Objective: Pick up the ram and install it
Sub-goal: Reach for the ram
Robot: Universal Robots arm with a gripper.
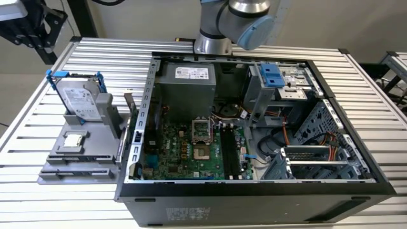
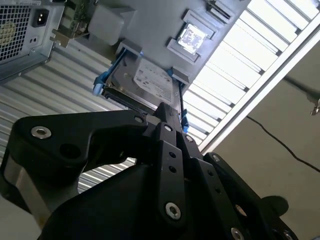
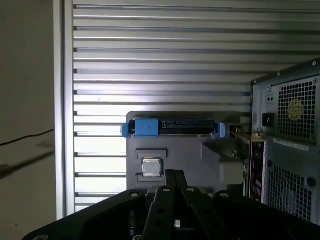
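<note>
Overhead, the black jaws are together with nothing between them, their fingertips [image 3: 175, 175] hanging above the grey moulded parts fixture [image 3: 200, 155] that sits on the ribbed aluminium worktop [image 3: 160, 65]; in the first wrist view that fixture carries a silver hard drive in a blue-handled frame [image 3: 172, 127], standing on edge, and a small square silver processor chip [image 3: 151, 167] lying flat in a recess near it; the ram [image 3: 244, 145], a thin green circuit-board stick, appears to stand on edge at the fixture's side nearest the case, between a pale grey block [image 3: 227, 170] and the rear of the open metal computer case [image 3: 285, 150], apart from the jaws; in the exterior view the green motherboard [image 1: 184, 152] lies inside the case with its long black slots [image 1: 232, 148], and the grey-and-blue robot arm [image 1: 245, 19] rises behind the case.
</note>
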